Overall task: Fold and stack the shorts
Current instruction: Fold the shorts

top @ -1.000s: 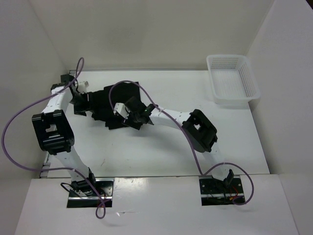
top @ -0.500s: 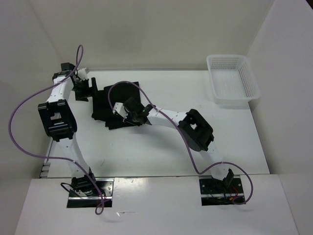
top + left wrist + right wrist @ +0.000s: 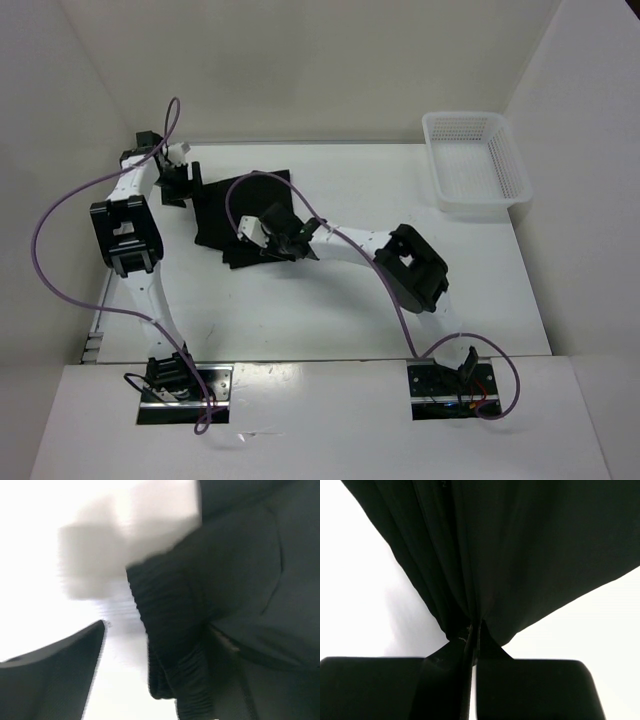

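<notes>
Right wrist view: pinching a gathered fold of the black shorts (image 3: 535,545) between closed fingertips (image 3: 530,690). From top external, gripping with the right gripper (image 3: 255,243) at the near edge of the shorts, spread rumpled on the far-left part of the table (image 3: 330,310), well apart from the white mesh basket (image 3: 475,165). Left gripper (image 3: 184,188) just beside the waistband (image 3: 170,645); cannot tell whether open or closed. Looks mid-fold. Next, probably: carry the pinched edge over the far half, lay flat, release.

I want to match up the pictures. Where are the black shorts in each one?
Top external: the shorts lie left of centre on the table.
Left wrist: the shorts fill the right side, waistband in the middle.
Right wrist: the shorts fill the top, pinched by the right gripper below.
Shared landmark: the white table beside the fabric.
</notes>
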Robot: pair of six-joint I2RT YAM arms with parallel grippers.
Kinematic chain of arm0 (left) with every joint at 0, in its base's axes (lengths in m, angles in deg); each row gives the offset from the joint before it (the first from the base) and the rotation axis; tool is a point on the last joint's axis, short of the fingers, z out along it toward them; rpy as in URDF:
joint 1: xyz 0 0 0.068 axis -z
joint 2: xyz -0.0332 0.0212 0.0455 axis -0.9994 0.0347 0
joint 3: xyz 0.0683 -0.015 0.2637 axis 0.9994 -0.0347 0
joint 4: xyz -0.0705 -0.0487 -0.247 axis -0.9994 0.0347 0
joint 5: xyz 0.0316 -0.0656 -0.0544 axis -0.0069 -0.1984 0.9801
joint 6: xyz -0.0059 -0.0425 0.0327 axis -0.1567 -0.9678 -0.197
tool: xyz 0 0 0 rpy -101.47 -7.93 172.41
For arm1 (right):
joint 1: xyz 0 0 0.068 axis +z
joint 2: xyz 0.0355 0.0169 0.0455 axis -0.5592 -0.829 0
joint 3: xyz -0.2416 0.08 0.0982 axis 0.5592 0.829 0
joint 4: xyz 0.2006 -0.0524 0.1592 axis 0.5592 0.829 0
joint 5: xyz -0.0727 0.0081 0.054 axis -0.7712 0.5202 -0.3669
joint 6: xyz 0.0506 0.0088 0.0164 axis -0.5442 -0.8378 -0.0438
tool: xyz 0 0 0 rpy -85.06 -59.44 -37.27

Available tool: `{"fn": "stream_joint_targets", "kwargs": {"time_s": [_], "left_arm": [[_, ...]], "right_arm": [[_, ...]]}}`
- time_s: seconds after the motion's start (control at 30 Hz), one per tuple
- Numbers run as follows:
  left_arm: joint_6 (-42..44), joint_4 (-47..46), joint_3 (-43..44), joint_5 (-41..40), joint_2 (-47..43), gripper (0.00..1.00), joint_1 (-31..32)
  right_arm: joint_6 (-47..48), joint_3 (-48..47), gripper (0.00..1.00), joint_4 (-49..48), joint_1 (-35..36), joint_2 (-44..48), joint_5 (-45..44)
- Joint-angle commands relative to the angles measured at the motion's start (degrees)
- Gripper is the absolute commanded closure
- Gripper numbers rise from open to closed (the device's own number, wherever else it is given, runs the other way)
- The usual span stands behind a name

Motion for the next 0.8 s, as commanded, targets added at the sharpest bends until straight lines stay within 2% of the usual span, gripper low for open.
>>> {"fn": "stream_joint_targets", "kwargs": {"time_s": [0.0, 0.1, 0.13, 0.23, 0.37, 0.4, 0.43, 0.47, 0.53, 0.57, 0.6, 0.63, 0.77], "left_arm": [[0.3, -2.3, 3.9, 3.1, 0.8, 0.20, 1.8], [0.3, -2.3, 4.5, 4.9, 2.7, 0.43, 4.3], [0.3, -1.7, 4.5, 5.9, 2.7, 0.45, 4.8], [0.3, -1.0, 3.4, 8.8, 2.2, 0.43, 7.4], [0.3, -1.0, 1.3, 7.9, 0.8, 0.38, 9.6], [0.3, -1.0, 0.4, 7.8, 0.1, 0.36, 9.6], [0.3, -1.0, -0.3, 7.2, -0.8, 0.34, 9.6], [0.3, -0.5, -0.4, 7.2, -2.1, 0.25, 9.6], [0.3, 0.2, -1.8, 7.2, -3.9, 0.16, 9.6], [0.3, 0.8, -2.4, 7.7, -6.2, 0.13, 9.0], [0.3, 0.8, -2.9, 7.8, -7.6, 0.09, 9.0], [0.3, 0.8, -3.7, 8.4, -10.7, 0.01, 8.5], [0.3, 0.8, -9.8, 10.8, -19.2, 0.00, 6.5]], "right_arm": [[3.4, 4.8, 1.00, -0.8, 0.6, 6.5, 0.8], [6.9, 10.6, 1.00, -1.8, 0.6, 9.0, 0.8], [7.9, 12.1, 1.00, -1.8, 0.6, 9.8, 0.8], [12.1, 17.8, 1.00, -3.9, 0.6, 13.3, -1.2], [13.3, 23.2, 1.00, -4.5, 0.6, 19.3, 0.0], [13.3, 24.4, 0.97, -3.8, 1.2, 20.2, 0.7], [13.3, 24.4, 0.89, -2.9, 1.2, 20.9, 1.3], [13.3, 25.1, 0.80, -2.3, 1.2, 22.7, 1.8], [13.3, 25.6, 0.61, -1.2, 1.2, 24.8, 4.3], [13.3, 26.3, 0.49, -1.1, 1.2, 27.5, 5.5], [13.3, 27.0, 0.31, -1.1, 1.2, 29.1, 8.3], [13.3, 27.0, 0.25, -1.1, 1.2, 30.8, 9.6], [4.8, 22.5, 0.22, -2.5, -0.5, 36.5, 18.8]]}}
